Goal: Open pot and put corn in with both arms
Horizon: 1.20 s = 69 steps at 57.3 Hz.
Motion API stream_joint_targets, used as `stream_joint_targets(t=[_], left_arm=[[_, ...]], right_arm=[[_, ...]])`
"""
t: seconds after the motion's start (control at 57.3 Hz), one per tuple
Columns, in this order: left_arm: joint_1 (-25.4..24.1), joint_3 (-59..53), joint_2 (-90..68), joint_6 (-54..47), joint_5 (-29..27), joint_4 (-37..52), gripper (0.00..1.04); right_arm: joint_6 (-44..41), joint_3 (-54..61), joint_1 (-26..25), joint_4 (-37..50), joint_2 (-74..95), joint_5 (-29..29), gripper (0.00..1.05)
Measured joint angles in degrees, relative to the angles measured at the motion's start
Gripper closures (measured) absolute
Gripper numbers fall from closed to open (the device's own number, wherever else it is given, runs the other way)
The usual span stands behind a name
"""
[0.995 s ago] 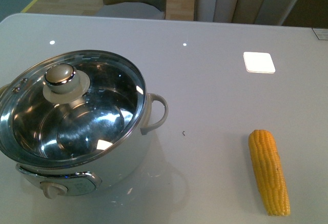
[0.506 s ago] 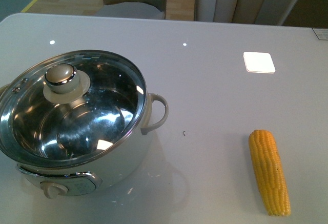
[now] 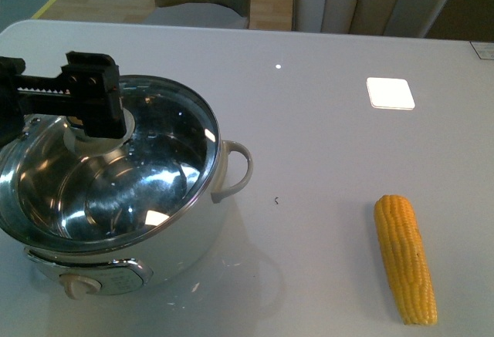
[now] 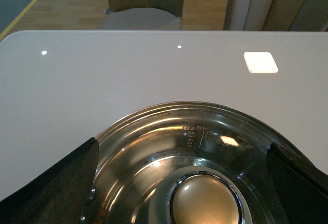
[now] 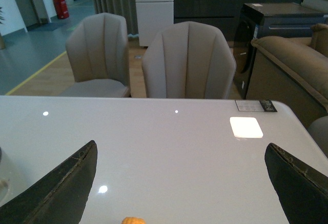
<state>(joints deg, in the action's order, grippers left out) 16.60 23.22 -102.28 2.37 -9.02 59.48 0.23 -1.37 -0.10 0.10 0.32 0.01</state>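
The white pot (image 3: 193, 240) stands at the front left of the table under a glass lid (image 3: 154, 175) with a steel rim. My left gripper (image 3: 58, 113) is open and hangs over the lid's round knob, which it hides in the front view. In the left wrist view the knob (image 4: 205, 201) sits between the two spread fingers (image 4: 56, 183). The yellow corn (image 3: 405, 258) lies on the table at the front right. In the right wrist view my right gripper (image 5: 179, 183) is open and empty above the table, with the corn's tip (image 5: 133, 220) at the frame's lower edge.
The pot has a white loop handle (image 3: 235, 169) on its right side and a control knob (image 3: 77, 284) in front. A bright square reflection (image 3: 390, 93) lies on the white table (image 3: 324, 136). Chairs (image 5: 188, 60) stand beyond the far edge.
My left gripper has come into the front view from the left and now hangs over the lid's knob. The pot and the corn have not moved.
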Motion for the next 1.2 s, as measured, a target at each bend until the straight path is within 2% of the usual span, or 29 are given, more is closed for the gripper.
stream_joint_targets(t=[0.244,0.489,0.541,0.751,1.204], left_arm=[[1.01,1.29,-9.20,0.00,-0.63,5.14,0.07],[0.98,2.05,-12.76,0.48,-0.39,6.64,0.08],[0.98,2.29,-12.98,0.48,-0.31,6.78,0.13],[1.03,3.02,-13.35,1.70,0.13,6.91,0.60],[1.07,2.62,-10.32,2.25,-0.24,4.09,0.61]], right_arm=[[0.00,0.00,0.00,-0.02,0.00,0.00,0.09],[0.00,0.00,0.00,-0.02,0.00,0.00,0.09],[0.00,0.00,0.00,-0.02,0.00,0.00,0.09],[0.00,0.00,0.00,-0.02,0.00,0.00,0.09],[0.00,0.00,0.00,-0.02,0.00,-0.02,0.09]])
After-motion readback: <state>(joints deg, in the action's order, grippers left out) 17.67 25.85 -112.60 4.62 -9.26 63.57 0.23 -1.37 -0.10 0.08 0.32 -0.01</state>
